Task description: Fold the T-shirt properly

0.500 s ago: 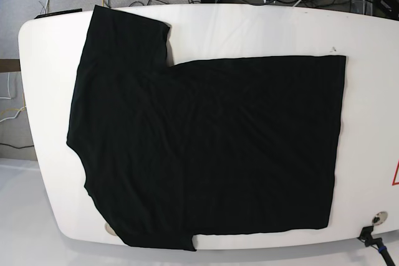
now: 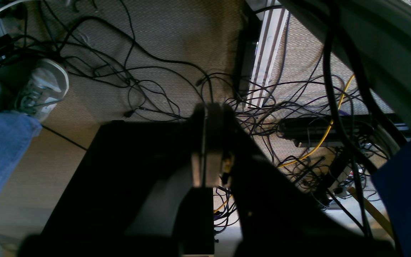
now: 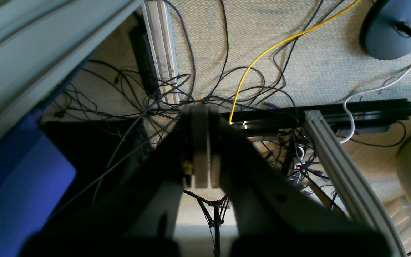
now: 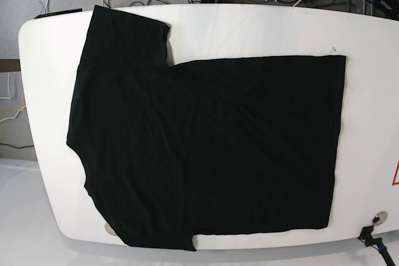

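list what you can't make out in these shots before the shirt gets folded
- T-shirt print: base view shows only plain black cloth; any print is out of sight.
- Both arms: mostly out of the base view, with just the grippers showing at its top edge.
- Left gripper and right gripper: shut, blurred, over floor cables; neither wrist view shows the shirt.

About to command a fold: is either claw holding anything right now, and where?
Nothing held. Left claw and right claw are shut on nothing above the floor; the shirt lies flat.
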`<state>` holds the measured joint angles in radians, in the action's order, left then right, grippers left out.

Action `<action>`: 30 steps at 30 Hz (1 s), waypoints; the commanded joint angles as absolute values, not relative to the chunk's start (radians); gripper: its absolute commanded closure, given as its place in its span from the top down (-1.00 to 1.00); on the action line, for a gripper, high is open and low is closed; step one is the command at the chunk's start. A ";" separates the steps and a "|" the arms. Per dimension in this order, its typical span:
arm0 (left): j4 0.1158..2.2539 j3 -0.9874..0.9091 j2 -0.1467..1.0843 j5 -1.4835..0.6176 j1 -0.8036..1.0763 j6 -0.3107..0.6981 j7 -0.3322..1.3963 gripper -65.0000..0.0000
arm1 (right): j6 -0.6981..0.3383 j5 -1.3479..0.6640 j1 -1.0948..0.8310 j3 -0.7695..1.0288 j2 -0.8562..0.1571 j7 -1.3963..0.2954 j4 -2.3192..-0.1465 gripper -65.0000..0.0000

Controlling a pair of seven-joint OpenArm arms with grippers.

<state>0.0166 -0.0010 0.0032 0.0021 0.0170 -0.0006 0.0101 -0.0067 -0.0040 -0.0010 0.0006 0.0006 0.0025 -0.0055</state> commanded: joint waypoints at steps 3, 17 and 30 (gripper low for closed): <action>0.018 0.001 0.002 0.000 0.027 -0.005 0.013 -1.00 | -0.007 -0.008 -0.004 0.001 -0.002 0.003 -0.002 -1.00; 0.043 0.003 0.004 -0.001 0.051 0.001 0.003 -1.00 | 0.000 0.001 -0.020 0.002 0.003 0.003 -0.016 -0.99; 0.040 0.007 0.005 -0.008 0.061 -0.004 -0.001 -1.00 | -0.017 0.022 -0.049 0.002 0.002 -0.002 -0.009 -1.00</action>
<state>0.0429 0.0048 0.0036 -0.0025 0.0551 -0.0032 0.0010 -0.0097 0.0231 -0.0399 0.0002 0.0029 -0.0006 -0.0120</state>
